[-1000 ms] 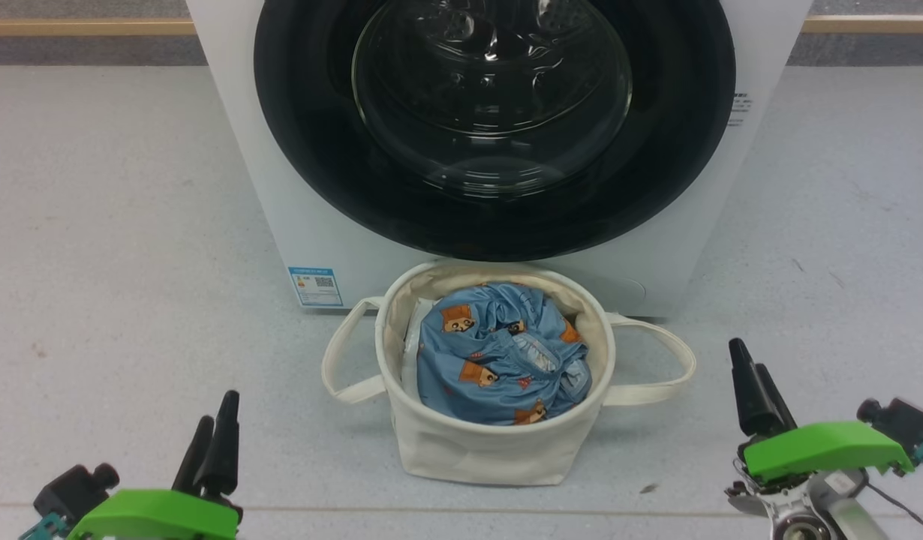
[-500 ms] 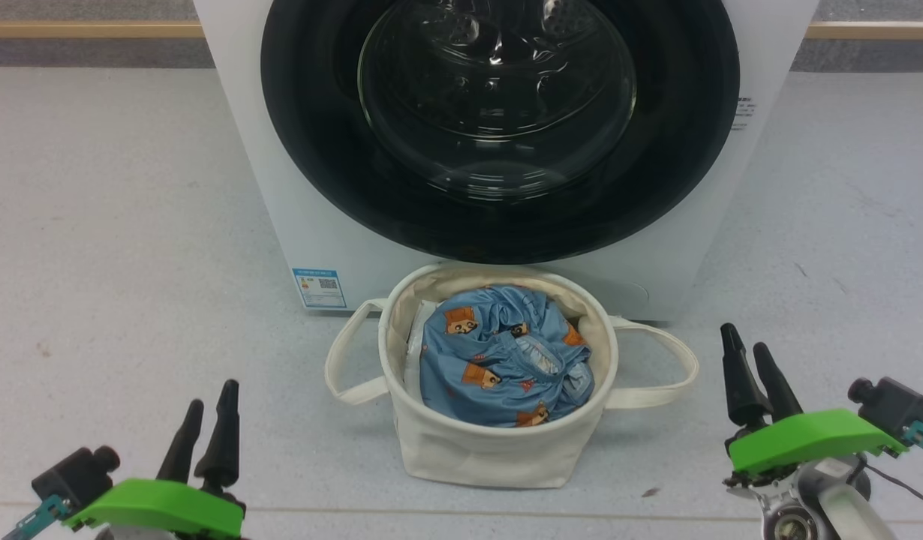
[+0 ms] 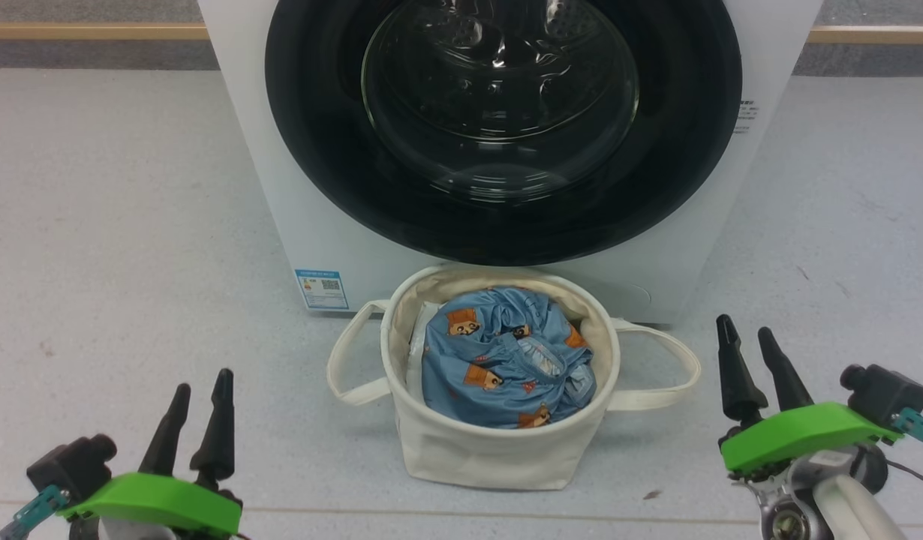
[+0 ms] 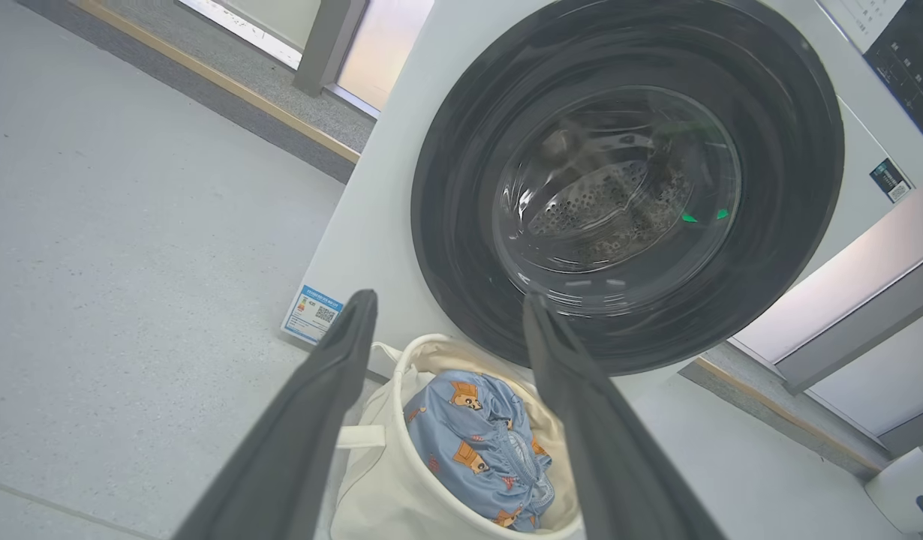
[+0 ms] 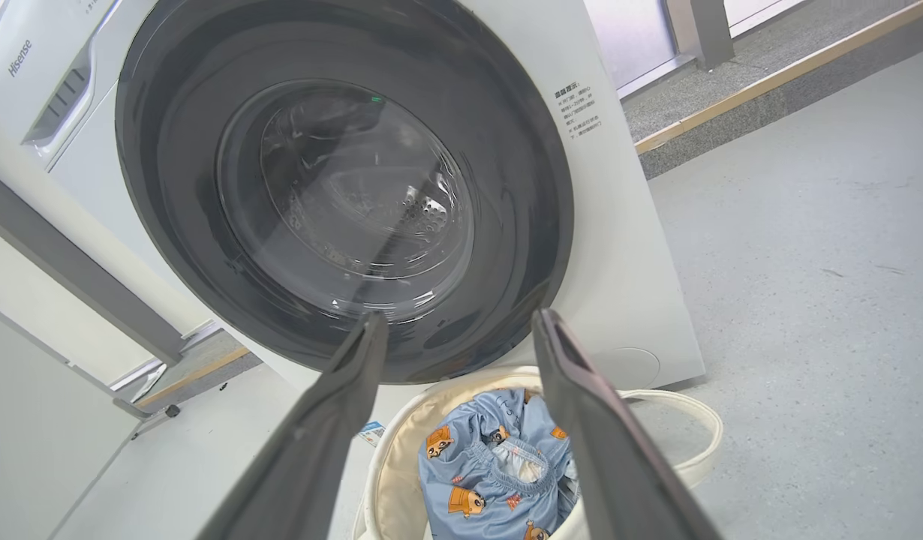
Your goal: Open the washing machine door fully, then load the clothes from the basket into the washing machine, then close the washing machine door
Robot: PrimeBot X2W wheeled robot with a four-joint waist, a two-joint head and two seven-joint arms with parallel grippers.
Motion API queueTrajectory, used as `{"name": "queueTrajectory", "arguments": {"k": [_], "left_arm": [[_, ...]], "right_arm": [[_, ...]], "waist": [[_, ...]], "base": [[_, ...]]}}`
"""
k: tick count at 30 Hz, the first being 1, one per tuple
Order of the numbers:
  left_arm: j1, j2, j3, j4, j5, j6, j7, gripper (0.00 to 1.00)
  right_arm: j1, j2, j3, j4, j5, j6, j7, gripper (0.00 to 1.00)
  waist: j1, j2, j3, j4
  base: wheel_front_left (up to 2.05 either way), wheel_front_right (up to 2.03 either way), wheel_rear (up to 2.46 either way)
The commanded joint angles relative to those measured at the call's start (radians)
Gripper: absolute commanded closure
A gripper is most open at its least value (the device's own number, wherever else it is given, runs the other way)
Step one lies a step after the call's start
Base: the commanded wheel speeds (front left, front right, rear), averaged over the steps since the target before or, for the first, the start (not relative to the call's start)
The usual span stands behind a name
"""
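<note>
So the washing machine door (image 3: 503,127) is shut, with the basket (image 3: 499,457) of clothes (image 3: 506,360) parked right in front of the washing machine (image 3: 319,240), handy for loading. Both sets of jaws hang spread and empty, probably prepping for the door.

clothes (image 3: 506,360) in basket (image 3: 491,454) before washing machine (image 3: 259,150)

Bright, even light is falling from overhead; a faint shadow is hugging the basket (image 3: 491,457), glare is streaking the door (image 3: 499,97), and the wrist views are bending at their edges.
</note>
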Motion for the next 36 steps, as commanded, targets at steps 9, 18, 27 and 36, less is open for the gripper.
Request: {"name": "queueTrajectory", "arguments": {"k": [9, 18, 27, 36], "left_arm": [[-0.085, 0.037, 0.033, -0.004, 0.103, -0.023, -0.038, 0.0], [-0.103, 0.049, 0.04, 0.007, 0.198, -0.033, -0.065, 0.0], [-0.118, 0.065, 0.038, 0.027, 0.301, -0.041, -0.091, 0.0], [-0.136, 0.08, 0.037, 0.037, 0.408, -0.047, -0.117, 0.0]], "right_arm": [[-0.079, -0.001, 0.007, -0.025, -0.138, 0.0, -0.021, 0.0], [-0.099, 0.004, 0.01, -0.016, -0.259, 0.0, -0.028, 0.0], [-0.116, 0.009, 0.007, -0.011, -0.379, 0.0, -0.035, 0.0], [-0.134, 0.014, 0.006, -0.006, -0.496, 0.0, -0.042, 0.0]], "waist": [[0.0, -0.0001, 0.005, 0.004], [0.0, -0.0001, 0.004, 0.009], [0.0, -0.0001, 0.002, 0.015], [0.0, -0.0001, 0.002, 0.023]], "base": [[0.0, 0.0, 0.0], [0.0, 0.0, 0.0], [0.0, 0.0, 0.0], [0.0, 0.0, 0.0]]}}
